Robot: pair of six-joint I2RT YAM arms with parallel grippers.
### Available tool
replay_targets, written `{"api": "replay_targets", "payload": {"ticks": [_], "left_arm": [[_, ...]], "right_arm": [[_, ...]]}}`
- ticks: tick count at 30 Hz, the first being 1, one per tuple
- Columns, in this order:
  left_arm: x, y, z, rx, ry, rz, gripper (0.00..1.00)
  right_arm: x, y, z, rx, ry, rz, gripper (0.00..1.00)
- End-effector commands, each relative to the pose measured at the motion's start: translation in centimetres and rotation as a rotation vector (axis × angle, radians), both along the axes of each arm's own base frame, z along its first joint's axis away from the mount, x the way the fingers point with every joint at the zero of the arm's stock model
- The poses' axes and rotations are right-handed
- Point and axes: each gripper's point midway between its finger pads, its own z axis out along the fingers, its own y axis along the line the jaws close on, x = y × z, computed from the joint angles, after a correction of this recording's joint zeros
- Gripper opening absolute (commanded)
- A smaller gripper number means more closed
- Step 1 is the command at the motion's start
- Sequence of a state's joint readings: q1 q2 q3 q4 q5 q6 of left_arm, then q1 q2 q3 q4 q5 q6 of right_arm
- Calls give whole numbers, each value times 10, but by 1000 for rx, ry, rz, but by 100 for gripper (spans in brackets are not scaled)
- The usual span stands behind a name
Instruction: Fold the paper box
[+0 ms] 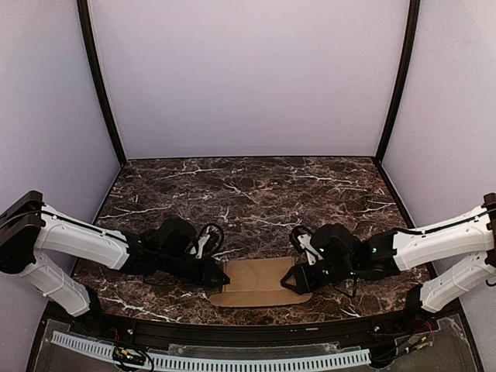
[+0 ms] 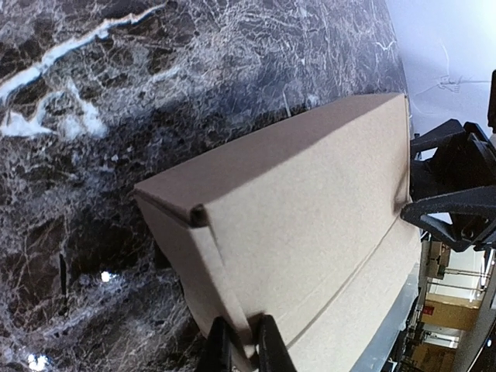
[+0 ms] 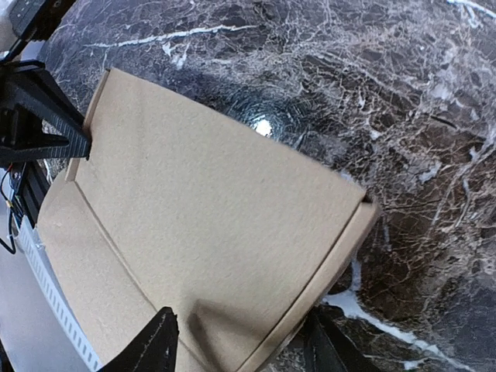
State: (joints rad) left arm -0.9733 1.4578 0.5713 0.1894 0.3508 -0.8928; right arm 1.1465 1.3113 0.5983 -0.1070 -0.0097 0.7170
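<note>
With my left gripper (image 2: 245, 335) clamped on one end wall of the paper box (image 2: 310, 221) and my right gripper (image 3: 240, 329) spread astride the other, perhaps touching, I'd press inward evenly.

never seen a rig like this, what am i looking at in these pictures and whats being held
Two robot arms, left and right, sit at the near edge of a dark marble table. The wide picture comes from a fixed camera above and behind them; the other two come from a camera on each wrist. Between the arms lies a tan paper box, folded into a slim shape. The left end effector is pinched shut on the box's edge. The right end effector straddles the opposite end, jaws apart; whether it grips is unclear.
</note>
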Motion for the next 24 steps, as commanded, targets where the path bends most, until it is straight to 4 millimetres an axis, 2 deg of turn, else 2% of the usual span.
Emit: {"api": "replay_targets", "payload": {"ticks": [1, 4, 11, 13, 18, 19, 24], "left_arm": [[-4, 0, 6, -40, -14, -8, 1], [-1, -2, 11, -71, -13, 7, 1], [2, 1, 12, -150, 35, 43, 1], [3, 0, 14, -189, 58, 50, 1], [6, -4, 20, -297, 118, 73, 1], [8, -6, 26, -336, 126, 76, 1], [4, -6, 27, -375, 205, 90, 1]], "right_arm": [[14, 2, 35, 20, -136, 28, 57], [18, -6, 47, 23, -189, 35, 60], [14, -17, 77, 51, -330, 129, 69], [10, -17, 90, 69, -384, 191, 72], [-12, -9, 142, 176, -577, 427, 75], [-17, -8, 150, 192, -632, 484, 75], [-34, -7, 169, 186, -857, 710, 77]]}}
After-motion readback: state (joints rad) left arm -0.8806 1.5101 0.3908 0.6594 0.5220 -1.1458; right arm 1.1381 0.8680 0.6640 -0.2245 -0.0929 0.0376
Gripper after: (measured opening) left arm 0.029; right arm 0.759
